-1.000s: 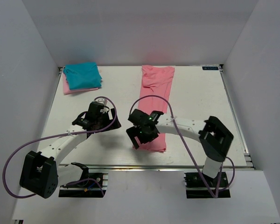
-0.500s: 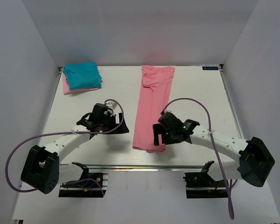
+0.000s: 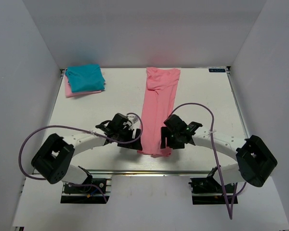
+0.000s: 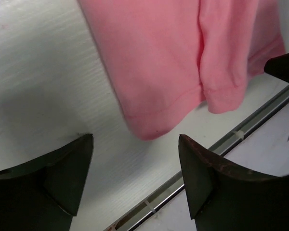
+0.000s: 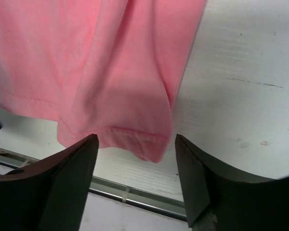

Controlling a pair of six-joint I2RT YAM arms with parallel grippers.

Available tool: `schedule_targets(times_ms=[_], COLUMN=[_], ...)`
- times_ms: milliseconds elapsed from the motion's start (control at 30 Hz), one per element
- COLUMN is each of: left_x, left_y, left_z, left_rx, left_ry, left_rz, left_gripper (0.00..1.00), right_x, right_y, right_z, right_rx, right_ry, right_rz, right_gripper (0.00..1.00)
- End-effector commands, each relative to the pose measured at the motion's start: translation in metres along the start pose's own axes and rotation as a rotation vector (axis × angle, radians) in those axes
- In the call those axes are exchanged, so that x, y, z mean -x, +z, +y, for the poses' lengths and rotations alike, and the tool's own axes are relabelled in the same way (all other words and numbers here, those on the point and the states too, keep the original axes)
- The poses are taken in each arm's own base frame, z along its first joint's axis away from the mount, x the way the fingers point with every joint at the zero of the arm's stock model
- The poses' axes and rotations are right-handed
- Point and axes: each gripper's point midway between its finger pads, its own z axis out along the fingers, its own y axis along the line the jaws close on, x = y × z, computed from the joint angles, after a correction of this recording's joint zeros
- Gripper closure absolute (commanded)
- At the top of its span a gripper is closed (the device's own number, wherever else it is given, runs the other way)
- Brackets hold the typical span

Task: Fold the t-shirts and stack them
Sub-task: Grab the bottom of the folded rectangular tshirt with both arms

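Just ahead of both grippers lies the near hem of the salmon-pink shirt [image 3: 159,103], where the next fold appears set to start. The shirt rests on the table [image 3: 207,106] as a long, narrow strip, its long axis running straight away from the two tools toward the far edge. The left gripper [image 3: 134,143] hovers at the hem's left corner, fingers [image 4: 67,168] spread wide and clamped on nothing; its wrist view shows the rounded corner between and just beyond the tips. The right gripper [image 3: 167,142] mirrors it at the right corner, fingers [image 5: 62,173] likewise apart and empty, with the doubled hem framed between them. Neither arm is clearly nearer: each faces its own corner, and the hem spans the gap between them. Whether any fingertip touches cloth cannot be told. The coming move likely calls for a pinch at both corners, then a carry along the strip's length. Far beyond the left gripper and to its left, the teal-blue shirt [image 3: 85,78] sits folded on the pale pink shirt [image 3: 74,92], well apart.
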Motion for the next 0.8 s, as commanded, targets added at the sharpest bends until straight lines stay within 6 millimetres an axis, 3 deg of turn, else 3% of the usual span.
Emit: schedule_targets(times_ms=[0,67,267,300,333,367,400,433,567,633,667,700,767], left_x=[0.007,0.004,-0.004,-0.009,-0.014,-0.016,-0.017,-0.022,-0.027,-0.031,-0.029,-0.028,-0.030], left_y=[0.008,0.014,0.027,0.029,0.031,0.031,0.031,0.031,0.024,0.021,0.020,0.020,0.018], left_z=[0.000,0.008,0.001,-0.001,-0.004,-0.005,-0.006,-0.006,0.012,0.015,0.013,0.014,0.011], left_rx=[0.048,0.094,0.071,0.063,0.050,0.040,0.030,0.043,0.147,0.155,0.151,0.161,0.143], left_ry=[0.032,0.021,0.023,0.027,0.026,0.026,0.025,0.029,-0.012,-0.022,-0.020,-0.028,-0.030], left_rz=[0.000,0.017,0.048,0.066,0.072,0.076,0.081,0.097,0.088,0.083,0.075,0.069,0.079], left_gripper=[0.20,0.24,0.50,0.53,0.66,0.72,0.80,0.98,1.00,1.00,1.00,1.00,1.00], right_x=[-0.001,-0.004,-0.017,-0.018,-0.019,-0.023,-0.024,-0.024,-0.034,-0.039,-0.056,-0.056,-0.062], right_y=[0.008,0.012,0.016,0.016,0.016,0.016,0.015,0.014,0.013,0.008,0.014,0.008,0.010], right_z=[0.000,-0.004,-0.012,-0.013,-0.014,-0.018,-0.019,-0.019,-0.029,-0.023,-0.031,-0.026,-0.036], right_rx=[0.017,0.012,0.024,0.026,0.025,0.020,0.021,0.025,0.033,0.097,0.092,0.138,0.128], right_ry=[0.019,0.022,0.062,0.066,0.084,0.092,0.098,0.113,0.172,0.210,0.247,0.250,0.277], right_rz=[0.008,0.020,0.061,0.058,0.058,0.062,0.059,0.053,0.036,0.047,0.081,0.055,0.048], right_gripper=[0.31,0.34,0.49,0.55,0.67,0.79,1.00,1.00,1.00,1.00,1.00,1.00,1.00])
